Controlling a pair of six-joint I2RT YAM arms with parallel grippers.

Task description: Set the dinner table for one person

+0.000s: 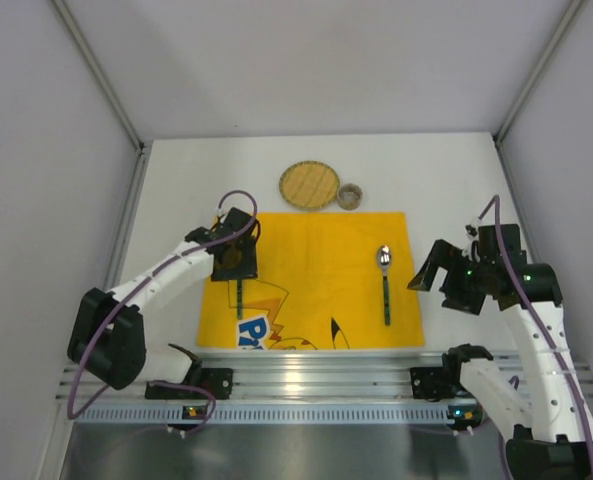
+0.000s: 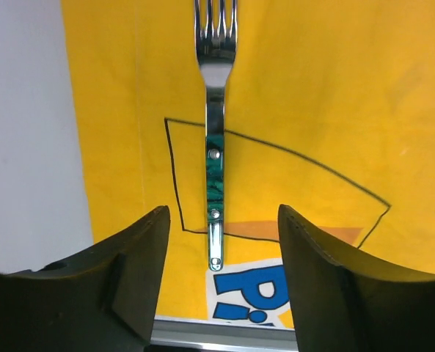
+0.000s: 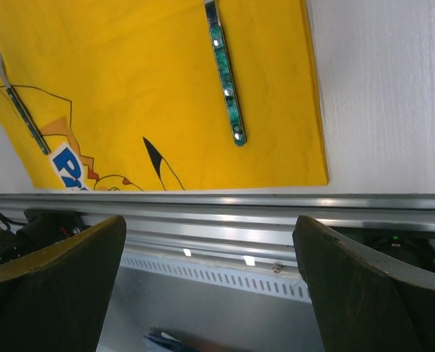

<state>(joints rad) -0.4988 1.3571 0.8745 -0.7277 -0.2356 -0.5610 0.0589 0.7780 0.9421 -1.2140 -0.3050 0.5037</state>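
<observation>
The white dinner table [image 1: 176,190] carries a yellow cartoon-printed mat [image 1: 316,270]. A fork [image 2: 216,147] with a green handle lies on the mat's left part, tines pointing away. My left gripper [image 1: 234,262] hovers over it, open and empty, and its jaws straddle the handle end in the left wrist view [image 2: 223,216]. A spoon [image 1: 385,280] with a green handle lies on the mat's right part. My right gripper [image 1: 434,272] is open and empty, raised just past the mat's right edge. Its wrist view shows the spoon handle [image 3: 227,81] and the far fork [image 3: 15,103].
A round woven plate [image 1: 310,185] and a small cup [image 1: 350,196] sit just behind the mat. The ribbed aluminium rail [image 1: 316,375] runs along the near edge. Grey panels wall the left, right and back sides.
</observation>
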